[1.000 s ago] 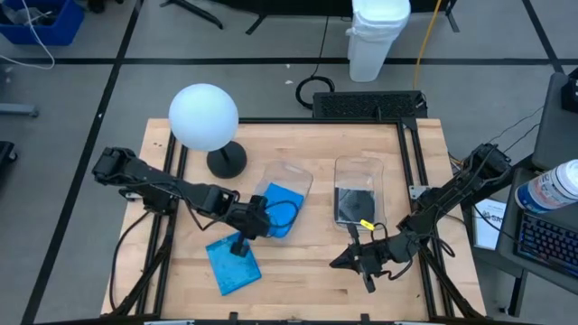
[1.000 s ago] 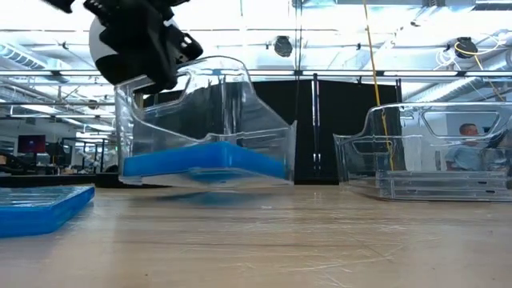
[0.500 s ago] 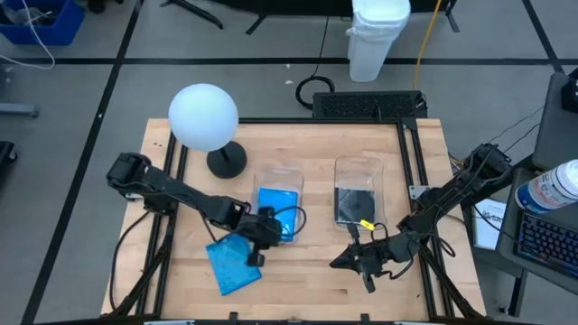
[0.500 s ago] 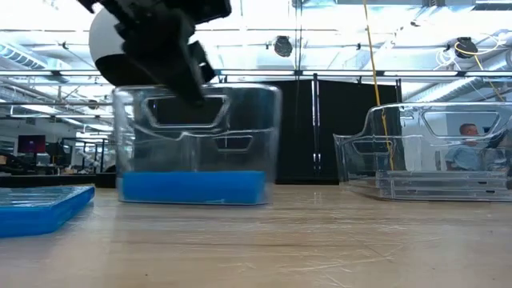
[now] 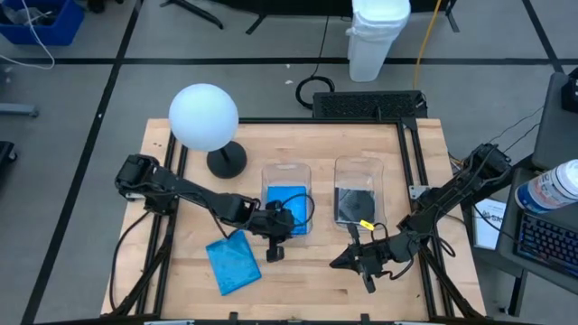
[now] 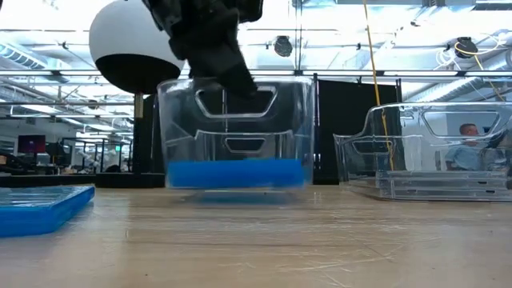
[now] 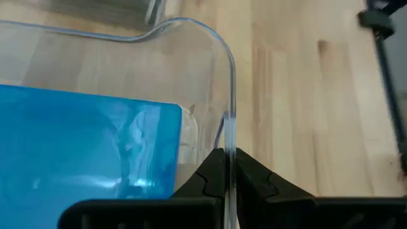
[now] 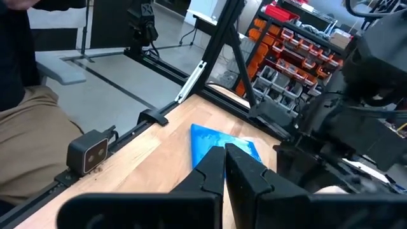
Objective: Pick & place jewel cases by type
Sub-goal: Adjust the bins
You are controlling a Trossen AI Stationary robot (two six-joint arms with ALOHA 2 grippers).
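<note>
Shifted rightward and squared up since a second ago, the clear bin (image 5: 286,194) with a blue jewel case (image 5: 288,210) inside now sits just beside the second bin (image 5: 358,188), which holds a dark jewel case (image 5: 354,202). Left gripper (image 7: 227,166) pinches the first bin's wall. Another blue case (image 5: 233,262) lies on the table (image 5: 307,271). Right gripper (image 5: 336,263), closed and empty, waits nearby.

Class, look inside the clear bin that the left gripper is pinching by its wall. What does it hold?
The clear bin holds a blue jewel case lying flat. The left gripper is shut on the wall. Whether more cases lie beneath the blue one is hidden.
</note>
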